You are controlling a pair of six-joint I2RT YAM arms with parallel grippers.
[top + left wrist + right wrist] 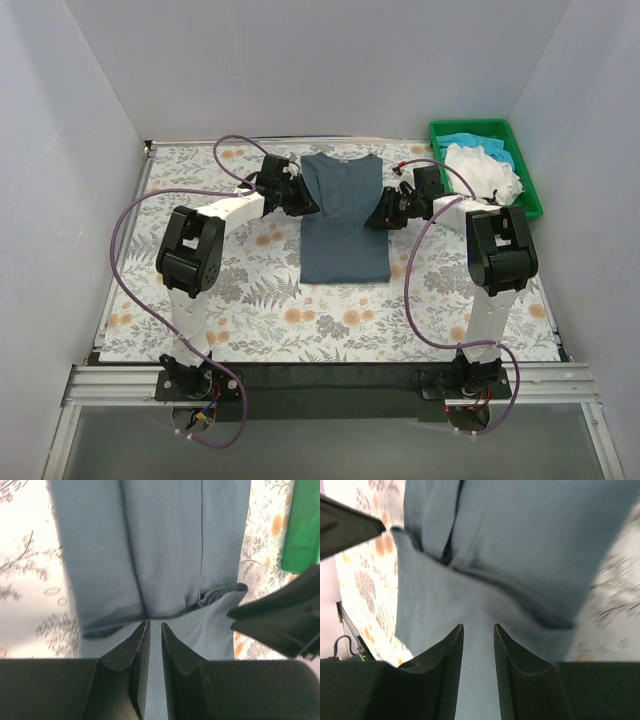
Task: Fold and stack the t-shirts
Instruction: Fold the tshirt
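Note:
The dark slate t-shirt [343, 235] lies lengthwise in the middle of the table, its sleeves folded in. My left gripper [308, 207] is at its left edge and my right gripper [377, 218] at its right edge, about halfway along. In the left wrist view the left gripper [155, 624] has its jaws nearly together with slate cloth [165, 545] below the thin, empty gap. The right gripper [478, 626] stands a little wider, also empty, with the cloth [530, 540] below its jaws. The white t-shirt [485, 170] and the turquoise t-shirt [465, 140] lie crumpled in the tray.
A green plastic tray [470, 125] stands at the back right corner, and its side [302, 530] shows in the left wrist view. A floral cloth [250, 310] covers the table. White walls close in the left, back and right sides.

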